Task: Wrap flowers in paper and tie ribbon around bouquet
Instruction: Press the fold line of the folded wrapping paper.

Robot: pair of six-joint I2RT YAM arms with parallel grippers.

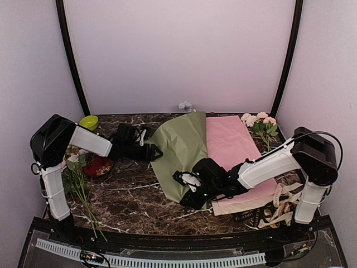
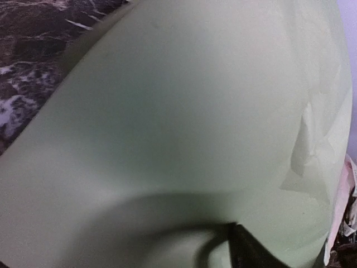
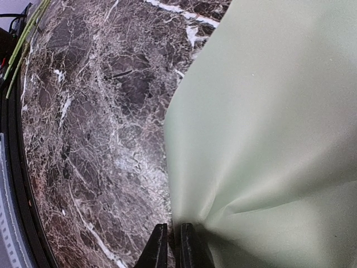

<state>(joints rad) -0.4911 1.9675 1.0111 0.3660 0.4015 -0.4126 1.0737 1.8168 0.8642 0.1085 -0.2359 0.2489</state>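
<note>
The sage-green paper (image 1: 181, 148) lies creased on the marble table's middle, its left side lifted. My left gripper (image 1: 153, 152) is at that left edge. In the left wrist view the paper (image 2: 184, 111) fills the frame, and one dark finger (image 2: 254, 251) stands far off-centre, so the jaws are open. My right gripper (image 1: 181, 180) (image 3: 174, 230) is shut on the paper's (image 3: 268, 111) near corner. The flowers (image 1: 77, 173) lie at the left, stems toward me. The black ribbon (image 1: 252, 215) lies at the front right. A bouquet is at the back right.
A pink sheet (image 1: 231, 142) lies beside the green paper on its right. Pink-and-white blossoms (image 1: 259, 121) are at the back right. A green bowl (image 1: 89, 121) and a red dish (image 1: 99, 166) stand at the left. A cream ribbon (image 1: 279, 209) is heaped by the right arm's base.
</note>
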